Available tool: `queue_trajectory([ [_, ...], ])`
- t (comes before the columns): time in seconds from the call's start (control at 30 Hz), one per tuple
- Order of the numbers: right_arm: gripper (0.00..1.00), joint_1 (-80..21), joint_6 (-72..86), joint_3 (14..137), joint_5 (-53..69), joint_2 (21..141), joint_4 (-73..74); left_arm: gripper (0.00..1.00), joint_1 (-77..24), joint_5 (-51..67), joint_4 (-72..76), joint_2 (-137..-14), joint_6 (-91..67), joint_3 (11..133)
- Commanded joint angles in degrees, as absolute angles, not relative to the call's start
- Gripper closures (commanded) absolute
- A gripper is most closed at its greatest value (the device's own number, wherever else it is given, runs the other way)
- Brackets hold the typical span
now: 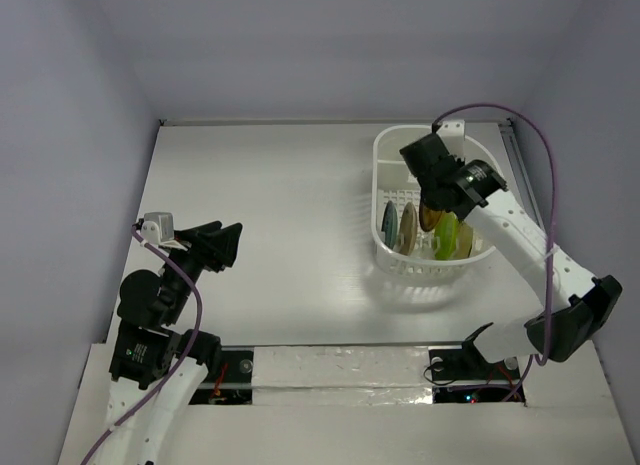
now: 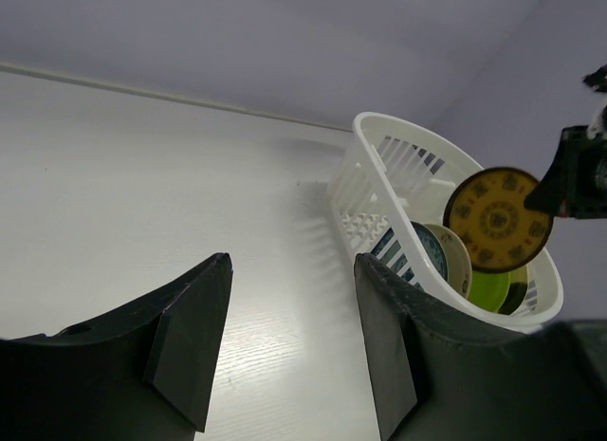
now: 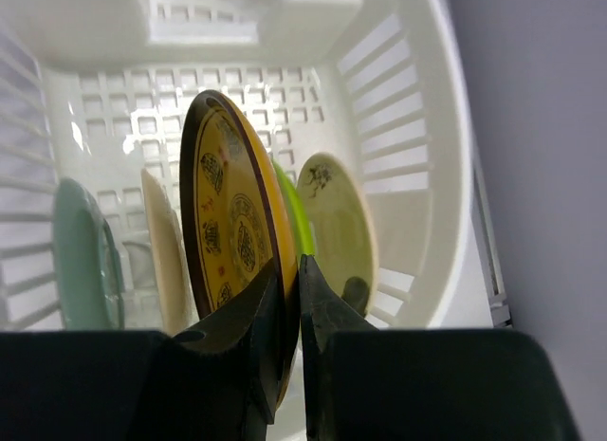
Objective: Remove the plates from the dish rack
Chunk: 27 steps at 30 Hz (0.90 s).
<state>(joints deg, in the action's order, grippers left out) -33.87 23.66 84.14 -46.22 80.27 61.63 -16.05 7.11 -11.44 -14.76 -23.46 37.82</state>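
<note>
The right gripper (image 3: 289, 270) is clamped on the near rim of the amber plate (image 3: 232, 223), one finger on each face, and holds it upright and edge-on. The left wrist view gives what the right wrist view cannot. There the amber plate (image 2: 498, 220) hangs mostly above the rim of the rack (image 2: 379, 137), and its patterned face is in full view. That face carries a dark ring of medallions round a central roundel, and the marks in them are too small to read.

In the right wrist view the other four plates stand on edge in a row in the rack (image 3: 446, 128). The teal plate (image 3: 81, 256) is at the left, and the cream plate (image 3: 166, 256) stands next to it. To the right of the amber one come the green plate (image 3: 294, 218) and the brown plate (image 3: 337, 232). This last one looks more olive there, so its colour is unsure.

From above, the right gripper (image 1: 438, 197) covers the row's middle, and the rack (image 1: 385, 150) sits far right on the table (image 1: 280, 205).

The left gripper (image 2: 292, 299) hangs with its jaws apart and nothing between them. In the top view the left gripper (image 1: 222, 243) is well apart from the rack, over the table's near left.
</note>
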Motion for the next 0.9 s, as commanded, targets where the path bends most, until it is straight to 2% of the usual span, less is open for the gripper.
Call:
queue_trajectory([
  [0.0, 1.00, -35.2, 23.9, 93.8, -52.7, 77.1, 65.8, 0.48, -16.3, 7.9, -9.1, -14.8, -23.4, 38.0],
  [0.17, 1.00, -39.6, 23.7, 101.3, -52.0, 77.9, 64.1, 0.49, -16.3, 7.6, -9.1, -14.8, -23.4, 38.0],
  [0.37, 1.00, -47.5, 22.5, 96.1, -34.2, 82.0, 41.9, 0.49, -16.3, 6.8, -9.6, -15.2, -23.5, 38.1],
  [0.5, 1.00, -52.1, 25.3, 95.5, -23.3, 93.3, 29.0, 0.49, -16.3, 4.9, -10.2, -15.4, -23.7, 38.2],
  [0.67, 1.00, -54.8, 27.2, 101.2, -21.9, 107.3, 26.1, 0.49, -15.7, 3.4, -10.6, -15.6, -23.9, 38.4],
  [0.87, 1.00, -54.8, 30.9, 98.0, -20.8, 115.4, 19.2, 0.49, -15.7, 3.5, -10.6, -16.2, -23.9, 38.4],
])
